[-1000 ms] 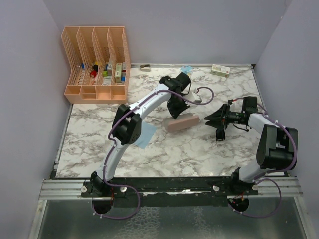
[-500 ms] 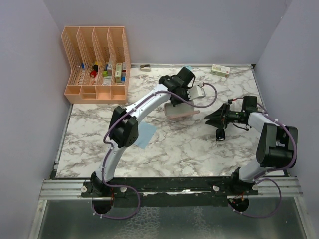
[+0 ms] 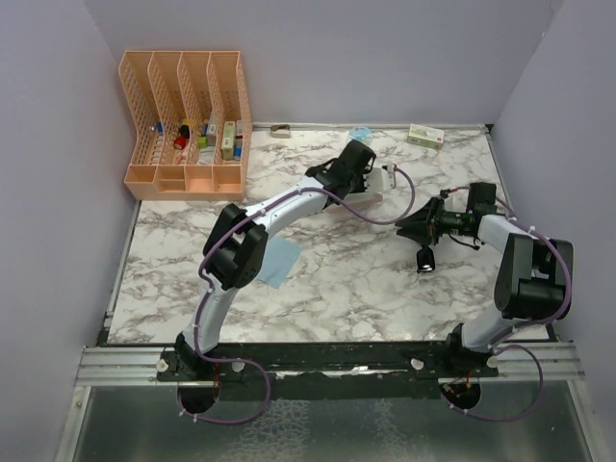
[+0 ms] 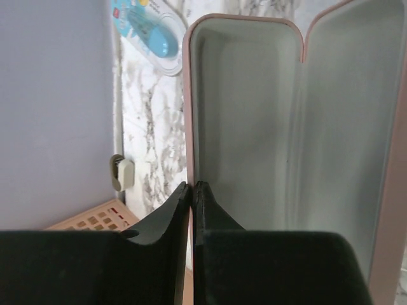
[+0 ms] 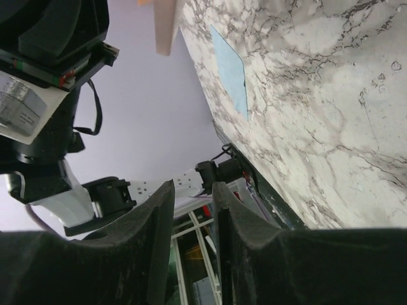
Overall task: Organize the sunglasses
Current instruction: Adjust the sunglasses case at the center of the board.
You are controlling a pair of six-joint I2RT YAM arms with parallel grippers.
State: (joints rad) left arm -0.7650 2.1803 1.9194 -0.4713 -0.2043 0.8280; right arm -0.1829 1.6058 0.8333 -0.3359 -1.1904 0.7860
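Marble table (image 3: pixel 385 289) with peach organizer (image 3: pixel 188 178), blue cloth (image 3: pixel 279 262), small box (image 3: pixel 424 135).

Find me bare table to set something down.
Free: the table's near strip from the cloth to the right arm; the left patch below the organizer, left of the cloth. Crowded: mid-back, where the left pincer pinches the open case, with the right pincer and sunglasses beside it.

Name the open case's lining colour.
Case lining is pale grey; clearest in left wrist view.
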